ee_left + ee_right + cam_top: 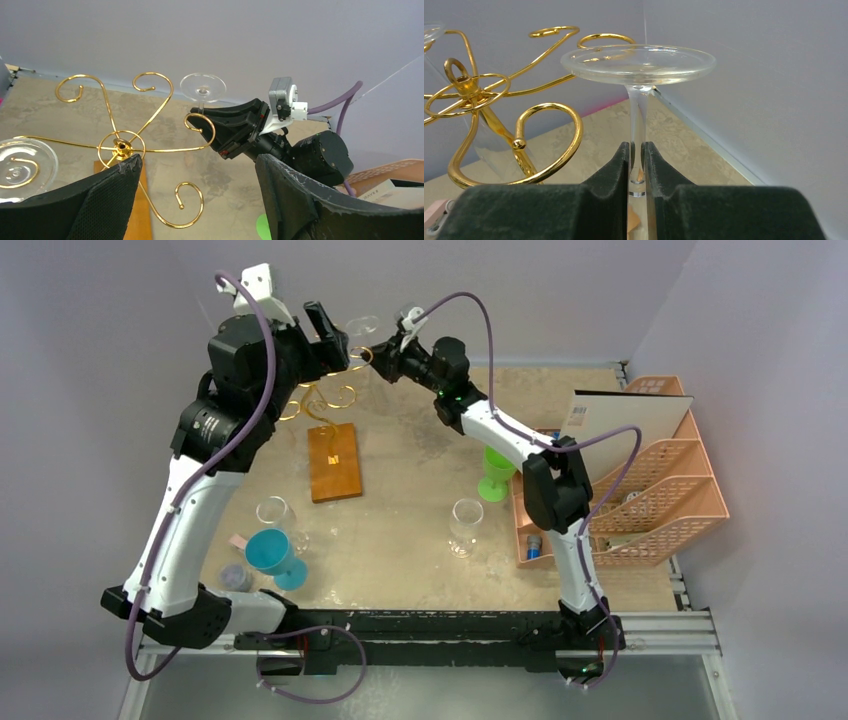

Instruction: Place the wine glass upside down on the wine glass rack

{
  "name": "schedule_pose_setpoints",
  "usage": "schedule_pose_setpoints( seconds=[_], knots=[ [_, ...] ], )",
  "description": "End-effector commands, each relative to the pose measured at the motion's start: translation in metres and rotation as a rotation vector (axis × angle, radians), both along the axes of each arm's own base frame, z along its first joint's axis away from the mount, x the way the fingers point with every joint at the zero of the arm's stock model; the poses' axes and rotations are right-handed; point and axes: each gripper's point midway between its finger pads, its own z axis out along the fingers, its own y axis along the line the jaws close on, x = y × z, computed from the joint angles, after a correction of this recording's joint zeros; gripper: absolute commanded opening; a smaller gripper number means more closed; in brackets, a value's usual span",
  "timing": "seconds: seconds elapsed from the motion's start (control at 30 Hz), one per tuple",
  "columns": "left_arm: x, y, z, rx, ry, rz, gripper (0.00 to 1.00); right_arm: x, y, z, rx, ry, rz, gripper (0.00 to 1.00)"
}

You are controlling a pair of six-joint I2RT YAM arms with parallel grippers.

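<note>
The clear wine glass is upside down, its round foot (639, 62) on top. My right gripper (637, 165) is shut on its stem, just right of the wine glass rack (499, 100). The glass is beside a curled gold arm and apart from it. The bowl is hidden below my fingers. In the left wrist view the foot (202, 87) sits just beyond the gold spiral (200, 130). My left gripper (200, 200) is open and empty above the rack hub (121, 146). The top view shows the left gripper high over the rack (320, 400) and the right one beside it.
Another clear glass foot (20, 167) rests on a left rack spiral. On the table stand a teal glass (272, 555), a clear glass (275, 512), another clear glass (466, 525) and a green glass (495, 475). A pink lattice organiser (650, 490) stands at the right.
</note>
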Motion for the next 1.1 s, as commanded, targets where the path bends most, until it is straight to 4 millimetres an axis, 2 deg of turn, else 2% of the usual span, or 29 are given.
schedule_pose_setpoints(
  seconds=[0.0, 0.27, 0.6, 0.87, 1.07],
  knots=[
    [-0.001, -0.006, 0.001, -0.033, 0.020, -0.046, 0.82, -0.016, 0.001, 0.066, 0.119, -0.186, 0.067, 0.00],
    [0.002, -0.008, -0.004, -0.050, 0.047, -0.061, 0.82, -0.026, 0.007, 0.066, 0.145, -0.219, 0.134, 0.00],
    [0.002, -0.010, 0.000, -0.046, 0.040, -0.081, 0.80, -0.039, 0.017, 0.056, 0.128, -0.224, 0.217, 0.00],
    [0.003, -0.009, -0.005, -0.033, 0.052, -0.079, 0.80, -0.038, 0.024, 0.039, 0.131, -0.153, 0.258, 0.00],
    [0.004, -0.010, -0.006, -0.030, 0.055, -0.080, 0.80, -0.038, 0.027, 0.037, 0.154, -0.140, 0.275, 0.00]
  ],
)
